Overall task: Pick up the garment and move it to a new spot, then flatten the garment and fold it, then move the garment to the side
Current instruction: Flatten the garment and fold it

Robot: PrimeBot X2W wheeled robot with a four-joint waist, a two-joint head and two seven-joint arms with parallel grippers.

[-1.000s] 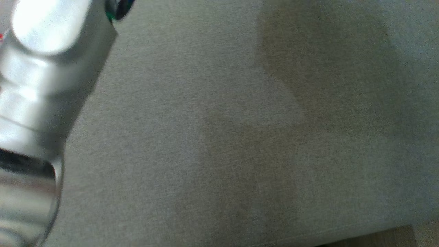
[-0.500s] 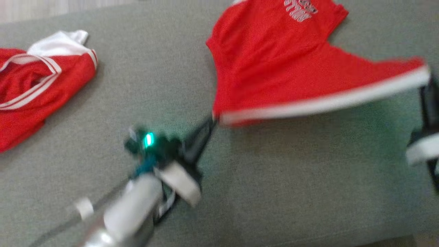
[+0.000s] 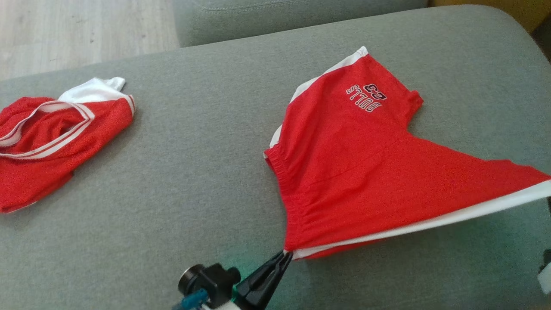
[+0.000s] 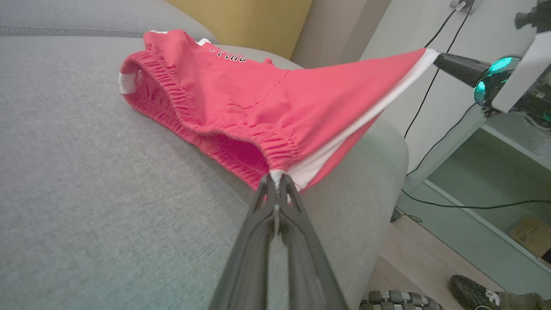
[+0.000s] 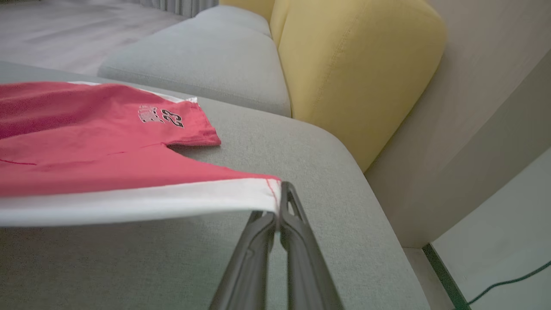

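Note:
The garment, red shorts [image 3: 353, 172] with white trim and a number print, is stretched between both grippers just above the grey sofa seat [image 3: 193, 172]. My left gripper [image 3: 285, 255] is shut on the waistband corner, seen close in the left wrist view [image 4: 275, 178]. My right gripper [image 5: 280, 191] is shut on the white-edged hem corner; it also shows across the shorts [image 4: 258, 94] as a dark tip [image 4: 443, 60]. The far leg of the shorts [image 5: 86, 146] rests on the seat.
A second red garment with white stripes [image 3: 47, 137] lies bunched at the seat's left. A yellow cushion [image 5: 353, 64] and another grey seat [image 5: 206, 56] stand beyond. The seat's right edge drops to floor with cables [image 4: 452, 202] and a shoe [image 4: 473, 292].
The head camera has swung from a blurred close view of the seat and a forearm to both garments. The shorts stay held taut by both grippers.

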